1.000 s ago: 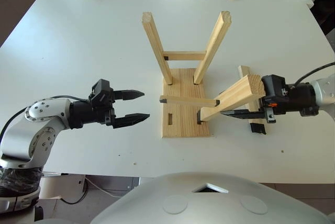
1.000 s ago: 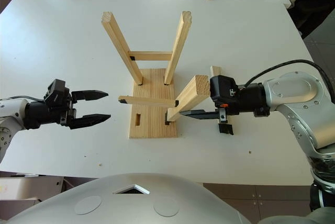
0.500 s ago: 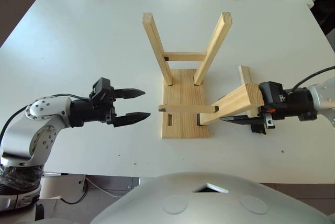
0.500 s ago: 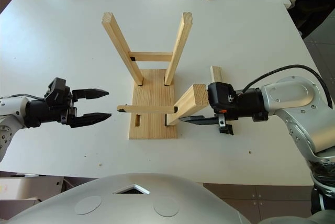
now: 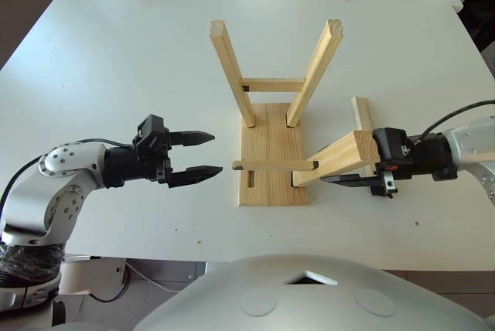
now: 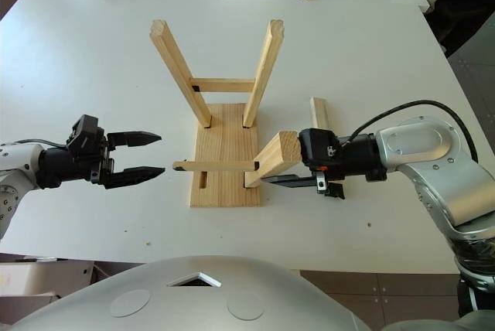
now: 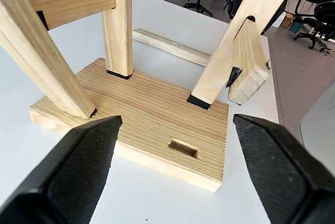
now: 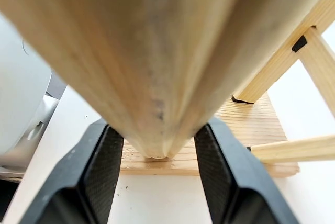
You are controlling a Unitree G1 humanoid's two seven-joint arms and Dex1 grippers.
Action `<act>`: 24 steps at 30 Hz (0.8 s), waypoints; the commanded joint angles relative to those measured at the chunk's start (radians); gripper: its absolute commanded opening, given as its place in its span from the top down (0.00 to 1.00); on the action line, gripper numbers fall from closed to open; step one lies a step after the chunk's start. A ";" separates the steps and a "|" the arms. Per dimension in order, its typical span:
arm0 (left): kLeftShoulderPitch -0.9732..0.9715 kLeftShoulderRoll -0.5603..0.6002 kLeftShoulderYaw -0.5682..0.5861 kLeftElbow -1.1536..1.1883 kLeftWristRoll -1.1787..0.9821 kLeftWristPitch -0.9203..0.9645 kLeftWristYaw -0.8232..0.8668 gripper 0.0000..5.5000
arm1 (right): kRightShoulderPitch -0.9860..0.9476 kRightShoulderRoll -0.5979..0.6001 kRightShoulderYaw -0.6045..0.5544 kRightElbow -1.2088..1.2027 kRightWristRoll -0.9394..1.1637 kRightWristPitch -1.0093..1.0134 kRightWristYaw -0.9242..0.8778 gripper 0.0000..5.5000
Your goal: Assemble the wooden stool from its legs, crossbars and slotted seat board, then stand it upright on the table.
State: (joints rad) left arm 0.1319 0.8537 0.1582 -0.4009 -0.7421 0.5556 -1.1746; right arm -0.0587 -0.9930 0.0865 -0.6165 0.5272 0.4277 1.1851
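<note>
1. The left gripper (image 5: 215,154) hovers well above the counter (image 5: 116,60), to the left of the seat board. Its fingers (image 7: 84,166) are spread wide with nothing between them and point toward the board.
2. The right gripper (image 5: 348,170) is on the right side at about the same depth. Its fingers (image 8: 102,166) are clamped on the upper part of a wooden leg (image 5: 344,157).
3. That leg slants down to the left, and its lower end meets the near right part of the seat board (image 5: 267,126). I cannot tell how far it sits in a slot there.
4. A thin crossbar (image 5: 274,165) is joined to this leg. It runs out to the left over the board, and its free end hangs past the board's left edge.
5. The board lies flat on the counter, with an empty slot (image 7: 183,148) near its near left corner.
6. At the far end of the board two more legs stand in it, one on the left (image 5: 232,72) and one on the right (image 5: 313,72). They splay outward at the top and are linked by a second crossbar (image 5: 272,83).
7. A loose wooden stick (image 5: 361,118) lies flat on the counter, right of the board and just behind the right gripper.
</note>
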 commanded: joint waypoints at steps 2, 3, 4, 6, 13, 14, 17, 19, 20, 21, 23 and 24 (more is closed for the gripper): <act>-0.026 0.002 -0.018 0.001 0.004 0.014 0.006 0.28 | -0.015 -0.008 0.123 0.072 -0.099 0.022 0.011 0.63; -0.028 0.001 -0.021 0.002 0.004 0.015 0.006 0.28 | -0.021 -0.006 0.136 0.080 -0.102 0.024 0.011 0.63; -0.030 0.000 -0.024 0.003 0.005 0.015 0.006 0.28 | -0.027 -0.005 0.151 0.086 -0.102 0.028 0.013 0.63; -0.034 -0.002 -0.030 0.006 0.008 0.014 0.005 0.28 | -0.038 -0.001 0.173 0.096 -0.099 0.033 0.015 0.63; -0.038 -0.016 -0.044 0.003 0.013 0.010 0.018 0.28 | -0.139 0.033 0.229 0.199 -0.033 0.122 0.058 0.63; -0.037 -0.019 -0.047 0.002 0.014 0.009 0.019 0.28 | -0.157 0.045 0.248 0.227 -0.040 0.129 0.061 0.63; -0.042 -0.025 -0.057 0.000 0.016 0.009 0.023 0.28 | -0.177 0.066 0.297 0.289 -0.084 0.117 0.069 0.63; -0.045 -0.027 -0.059 0.000 0.017 0.009 0.023 0.28 | -0.175 0.069 0.315 0.304 -0.095 0.107 0.072 0.63; -0.045 -0.028 -0.058 0.000 0.017 0.008 0.023 0.28 | -0.170 0.068 0.322 0.303 -0.102 0.099 0.073 0.63; -0.042 -0.028 -0.056 -0.001 0.017 0.007 0.023 0.28 | -0.164 0.066 0.326 0.297 -0.107 0.092 0.073 0.63; -0.035 -0.029 -0.052 -0.002 0.018 0.005 0.023 0.28 | -0.149 0.060 0.331 0.279 -0.113 0.081 0.071 0.63; -0.033 -0.030 -0.050 -0.003 0.019 0.004 0.024 0.28 | -0.143 0.057 0.333 0.271 -0.115 0.076 0.070 0.63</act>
State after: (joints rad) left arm 0.1021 0.8360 0.1213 -0.3899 -0.7174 0.5628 -1.1517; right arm -0.2952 -0.9244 0.3011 -0.3618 0.5276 0.4561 1.2615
